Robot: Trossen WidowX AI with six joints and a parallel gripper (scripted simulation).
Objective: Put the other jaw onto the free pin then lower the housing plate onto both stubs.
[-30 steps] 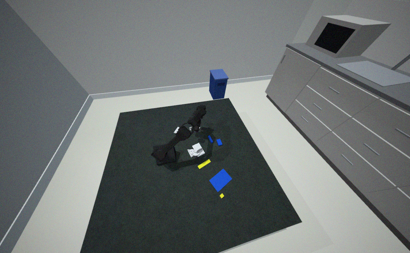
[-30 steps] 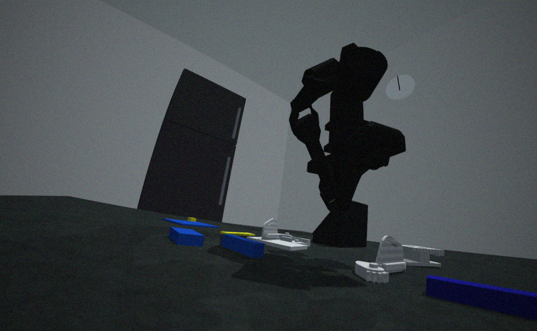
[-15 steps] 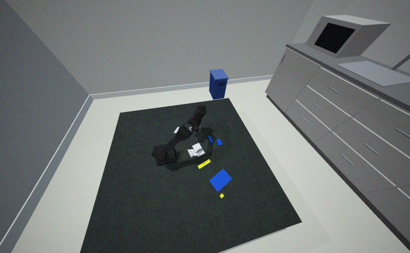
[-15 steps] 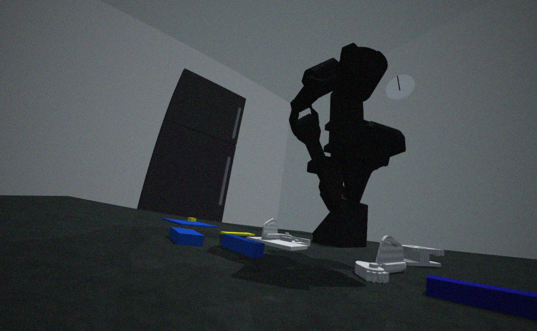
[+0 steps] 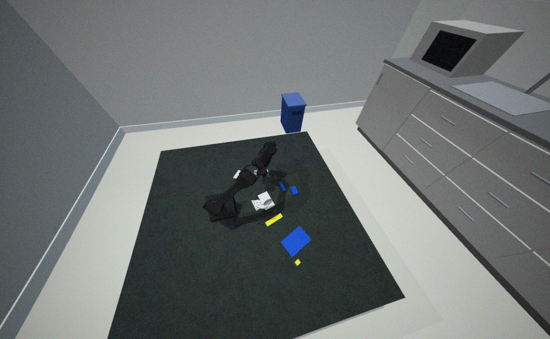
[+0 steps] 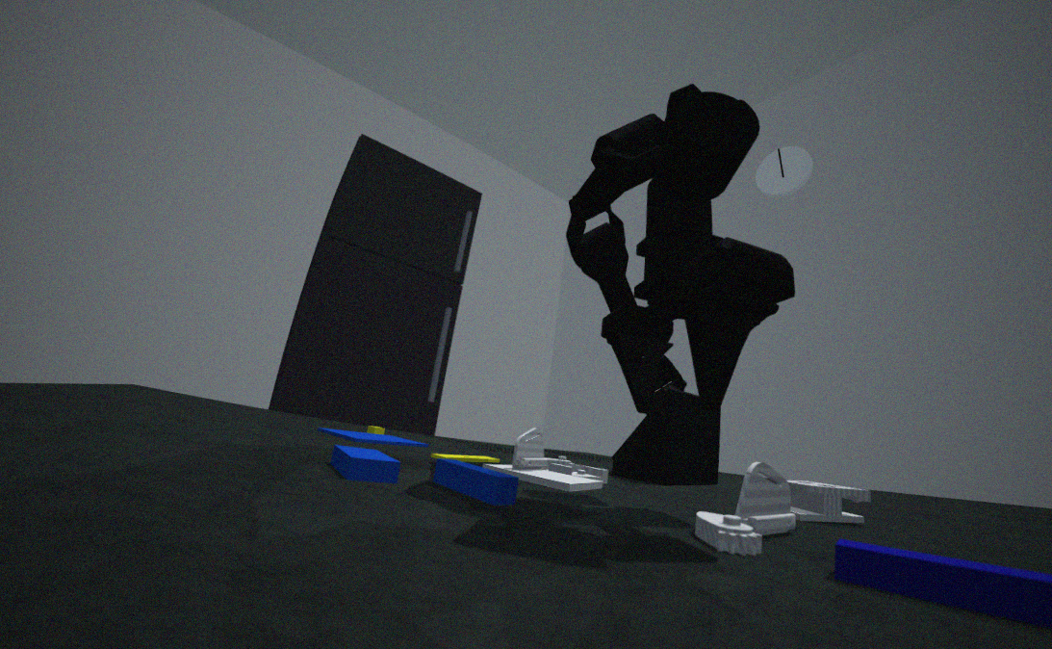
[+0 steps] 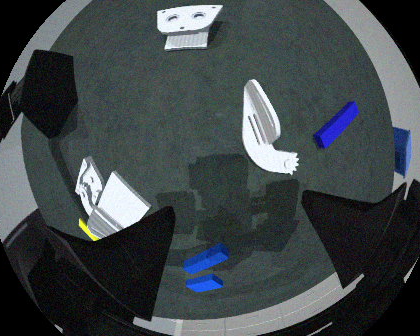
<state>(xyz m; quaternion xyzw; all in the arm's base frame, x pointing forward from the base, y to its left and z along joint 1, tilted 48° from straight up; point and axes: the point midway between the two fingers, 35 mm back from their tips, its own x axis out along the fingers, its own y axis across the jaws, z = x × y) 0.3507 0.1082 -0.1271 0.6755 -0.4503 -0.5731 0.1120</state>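
The black pincer hovered spread wide and holding nothing, apparently readied for the loose white jaw, which lay ahead of and below its fingertips, likely awaiting its pin.

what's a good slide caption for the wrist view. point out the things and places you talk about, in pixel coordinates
Open gripper (image 7: 241, 207) above a dark mat (image 7: 151, 100), with the loose toothed jaw (image 7: 261, 135) and the two-holed housing plate (image 7: 185, 19) lying apart
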